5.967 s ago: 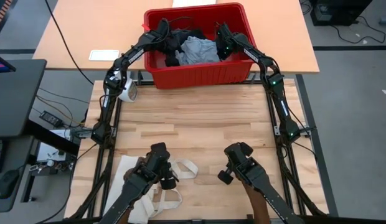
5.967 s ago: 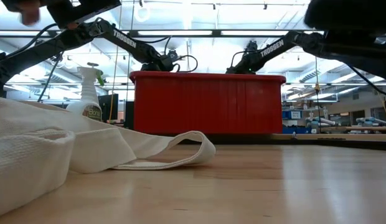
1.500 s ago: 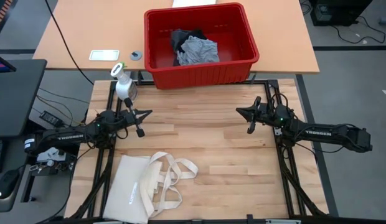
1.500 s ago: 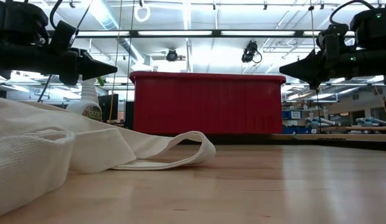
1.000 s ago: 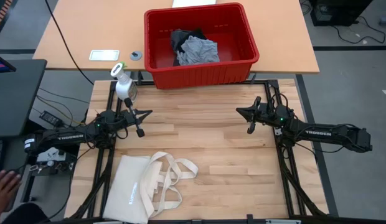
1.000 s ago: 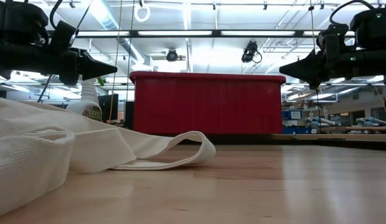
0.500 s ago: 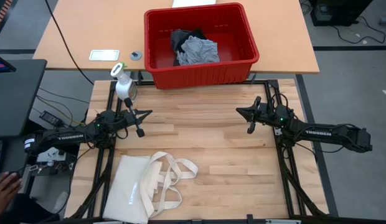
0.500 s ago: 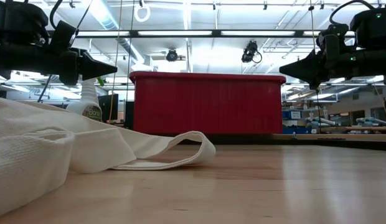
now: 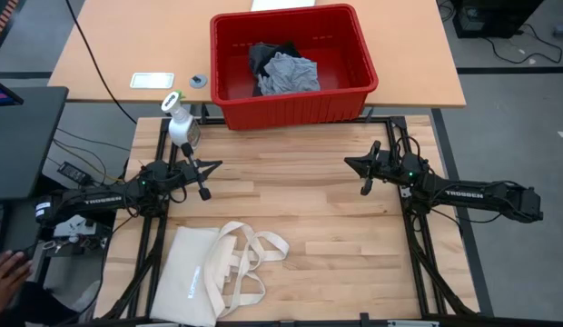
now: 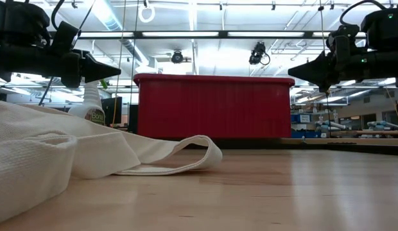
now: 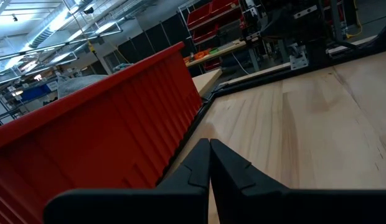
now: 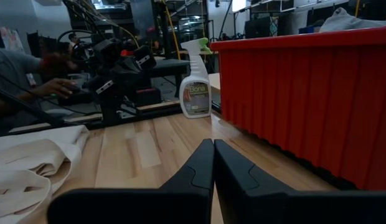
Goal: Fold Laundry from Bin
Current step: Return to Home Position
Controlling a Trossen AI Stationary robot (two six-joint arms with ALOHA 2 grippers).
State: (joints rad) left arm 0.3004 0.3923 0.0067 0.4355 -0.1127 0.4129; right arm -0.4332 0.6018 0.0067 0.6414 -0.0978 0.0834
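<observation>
The left end effector (image 9: pixel 216 165) hangs at the left-centre of the high view. Its fingers are pressed together to a point, it holds nothing, and it aims toward the middle. The right end effector (image 9: pixel 348 163) mirrors it at right-centre, likewise closed and empty. Both sit above the pale wooden tabletop (image 9: pixel 300 204), well apart from each other. The red bin (image 9: pixel 291 111) stands at top centre, along the tabletop's upper edge. A cream canvas tote bag (image 9: pixel 198 272) lies flat in the lower left, its long handles (image 9: pixel 254 250) looped toward the middle. Inside the bin lies the laundry, a crumpled light grey piece (image 9: pixel 286 73) touching a dark piece (image 9: pixel 263 54) above and to its left. A white spray bottle (image 9: pixel 179 125) stands upright near the bin's lower-left corner. A person's hand (image 9: pixel 7 271) shows at the lower-left edge, off the tabletop.
</observation>
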